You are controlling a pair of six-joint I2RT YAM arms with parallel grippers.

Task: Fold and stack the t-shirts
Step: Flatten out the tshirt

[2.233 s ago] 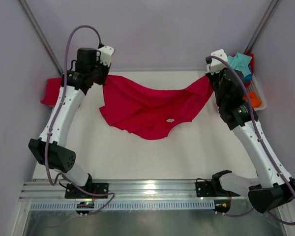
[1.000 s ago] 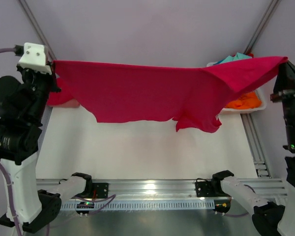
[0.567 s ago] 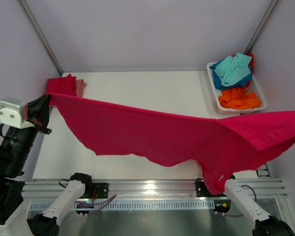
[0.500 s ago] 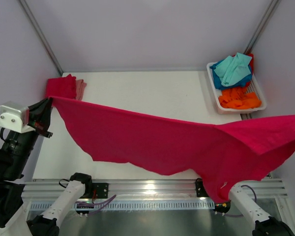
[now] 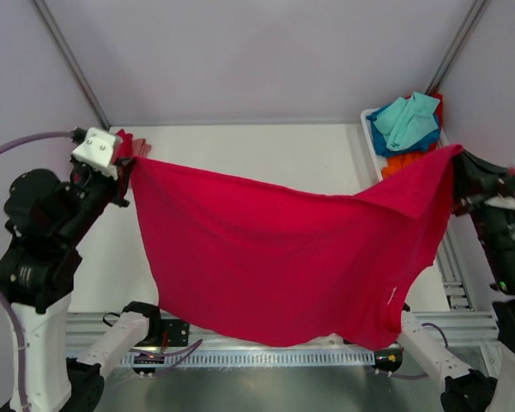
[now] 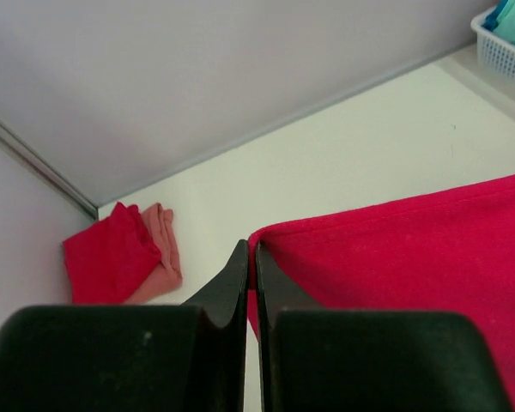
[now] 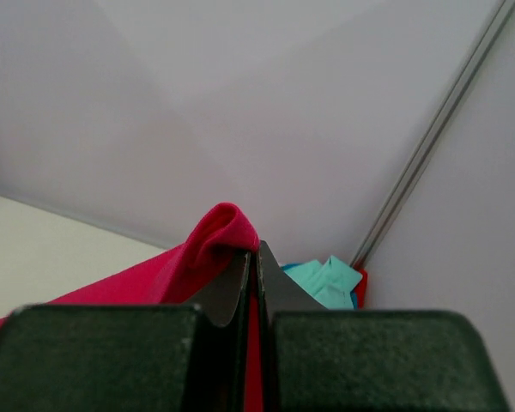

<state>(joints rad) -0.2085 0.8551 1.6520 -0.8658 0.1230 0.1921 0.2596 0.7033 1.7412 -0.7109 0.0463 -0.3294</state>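
We see a crimson t-shirt (image 5: 283,257) stretched in the air between two robot grippers, hanging as a broad sheet whose lower hem droops toward the arms' bases. The left gripper (image 5: 129,163) has its two fingers pressed together on the shirt's upper left edge. In the left wrist view the dark fingers meet with a thin fold of red cloth caught at their tips, and the rest of the cloth spreads away to that gripper's right. The right gripper (image 5: 460,154) is likewise pinched tight on the opposite upper corner. In the right wrist view a small rolled bunch of red cloth sits just above its closed fingertips, the rest falling away to its left. Both grippers are raised above the white table (image 5: 266,153), and the shirt's top edge sags a little between them. Just beyond the left gripper, toward the far left corner, a folded red t-shirt (image 6: 107,257) lies on the table. A folded salmon pink t-shirt (image 6: 163,249) shows along its right side, the two touching. Beyond the right gripper a white basket (image 5: 365,116) stands in the far right corner. It holds a teal t-shirt (image 5: 408,120) lying over a blue t-shirt (image 5: 379,140), with an orange t-shirt (image 5: 398,162) beside them, partly hidden behind the held cloth.
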